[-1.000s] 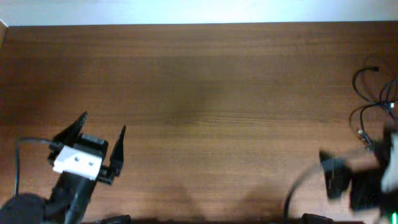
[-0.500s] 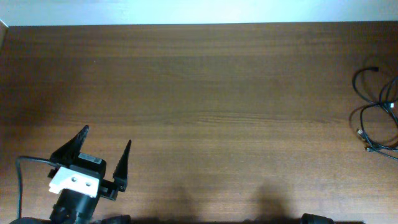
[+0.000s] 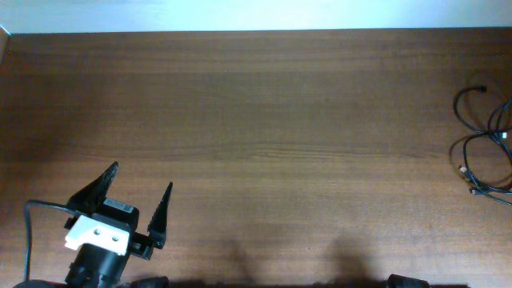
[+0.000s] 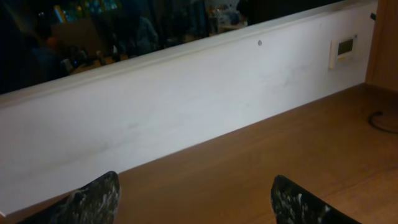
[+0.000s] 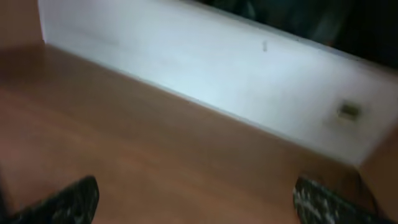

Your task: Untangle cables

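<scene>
The table (image 3: 256,104) is a broad brown wooden top, with a white wall (image 3: 256,14) running along the top edge of the overhead view. The cables (image 3: 483,144) lie at the far right edge of that view, about mid-height. They are thin black cords in 2 or 3 loose, overlapping loops, with small plug ends toward the lower left of the bundle. The frame edge cuts off part of the bundle. They are well apart from the left gripper (image 3: 138,182), which sits in the lower left corner.

Its 2 dark pointed fingers are spread in a wide V aimed toward the upper right. They hold nothing, and the tips show over plain wood. Behind them is a white block (image 3: 96,230), and a black wire (image 3: 26,232) curls off it near the left edge.

In the left wrist view the 2 fingers sit at the bottom of the frame, far apart, with only wood and wall between them. Dark glass (image 4: 124,31) runs above the wall, a small wall plate (image 4: 344,48) sits at the upper right, and a sliver of dark cord loop shows at the right edge.

The right gripper (image 5: 196,190) appears only in its own blurred wrist view. Its 2 fingers sit in the bottom corners, spread wide, gripping nothing, and face the same white wall.
</scene>
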Motion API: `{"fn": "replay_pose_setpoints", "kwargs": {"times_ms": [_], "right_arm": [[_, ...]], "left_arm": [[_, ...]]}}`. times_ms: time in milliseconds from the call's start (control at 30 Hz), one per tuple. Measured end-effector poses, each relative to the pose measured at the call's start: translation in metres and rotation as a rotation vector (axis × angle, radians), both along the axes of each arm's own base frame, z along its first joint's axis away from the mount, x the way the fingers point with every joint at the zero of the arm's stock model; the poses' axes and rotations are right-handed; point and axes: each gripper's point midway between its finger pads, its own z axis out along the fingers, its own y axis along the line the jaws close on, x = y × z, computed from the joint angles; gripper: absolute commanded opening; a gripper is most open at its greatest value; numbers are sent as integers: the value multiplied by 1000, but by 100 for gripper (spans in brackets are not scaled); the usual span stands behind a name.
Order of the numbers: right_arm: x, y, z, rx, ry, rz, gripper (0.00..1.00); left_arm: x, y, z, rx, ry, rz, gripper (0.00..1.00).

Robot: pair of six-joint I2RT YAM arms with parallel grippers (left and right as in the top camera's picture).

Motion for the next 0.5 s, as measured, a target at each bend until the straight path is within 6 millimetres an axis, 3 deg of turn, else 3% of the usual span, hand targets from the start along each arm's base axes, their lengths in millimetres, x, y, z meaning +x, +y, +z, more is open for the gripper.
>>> {"fn": "replay_pose_setpoints", "kwargs": {"times_ms": [33,133,267,367,467,500], "right_arm": [[23,0,7,-11,-32,35,99],[89,-1,-4,-8,-42,118,99],[146,-7,-41,41,-10,160,99],[177,-12,-67,73,-11,168,99],[196,-22,-87,108,5,121,99],[206,-31,-104,139,38,73,99]], "left_arm": [[0,0,1,0,-3,0,79],[0,0,2,-2,-9,0,79],[0,0,3,-1,-12,0,80],[0,1,3,-1,-13,4,80],[0,2,3,-1,-12,10,80],[0,2,3,-1,-12,12,80]]}}
